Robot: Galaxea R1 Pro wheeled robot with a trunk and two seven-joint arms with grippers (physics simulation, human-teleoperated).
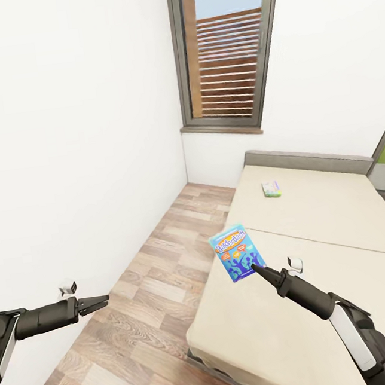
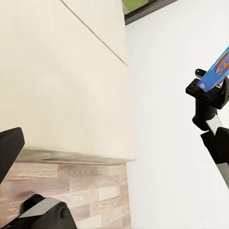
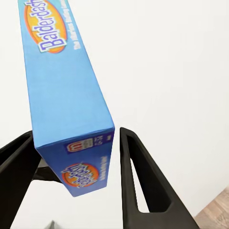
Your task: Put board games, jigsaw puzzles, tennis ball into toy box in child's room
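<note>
My right gripper (image 1: 254, 267) is shut on a blue Balderdash board game box (image 1: 235, 252), holding it up over the beige bed (image 1: 317, 225). In the right wrist view the box (image 3: 67, 95) sits clamped between the two black fingers (image 3: 138, 181). The left wrist view shows the same box (image 2: 217, 71) in the right gripper (image 2: 206, 90). A second board game (image 1: 271, 189), small and greenish, lies flat near the head of the bed. My left gripper (image 1: 96, 302) hangs open over the wood floor with nothing in it.
A white wall runs along the left, and a tall window (image 1: 226, 50) stands in the far wall. The wood floor (image 1: 130, 320) forms a strip between wall and bed. The bed's grey headboard (image 1: 309, 160) meets the far wall.
</note>
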